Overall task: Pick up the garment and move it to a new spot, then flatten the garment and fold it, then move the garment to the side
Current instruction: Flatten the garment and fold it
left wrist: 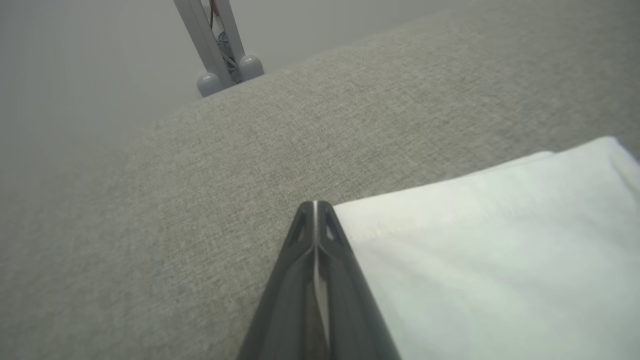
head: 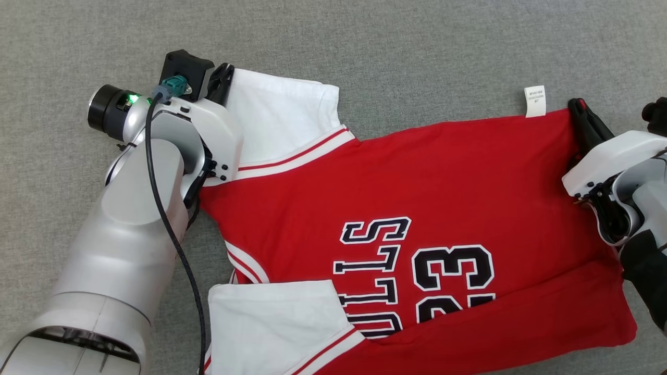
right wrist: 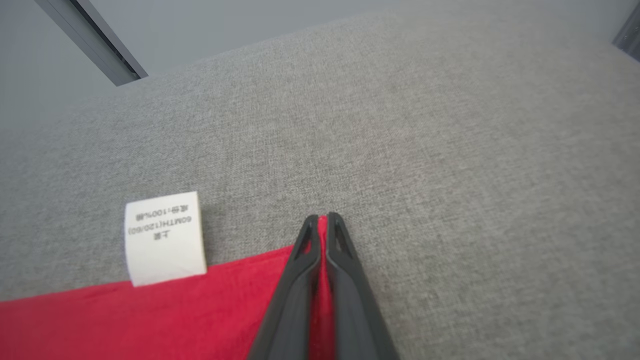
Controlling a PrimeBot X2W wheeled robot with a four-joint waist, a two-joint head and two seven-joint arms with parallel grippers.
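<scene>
The garment (head: 417, 172) is a red jersey with white sleeves and black-and-white lettering, lying on a grey fabric surface (head: 417, 47) with its near side folded over the front. My left gripper (head: 226, 70) is at the far corner of the upper white sleeve (left wrist: 500, 250). Its fingers are shut there (left wrist: 315, 205), and a thin white sliver of cloth shows between them. My right gripper (head: 576, 104) is at the jersey's far right corner, shut (right wrist: 322, 217), with red cloth (right wrist: 150, 320) pinched between its fingers. A white care label (right wrist: 165, 237) sticks out of the hem just left of it.
The grey fabric surface stretches well beyond the jersey on the far side. A metal frame leg (left wrist: 220, 50) stands past the surface's far edge in the left wrist view. In the right wrist view a dark bar (right wrist: 90, 40) stands past that edge.
</scene>
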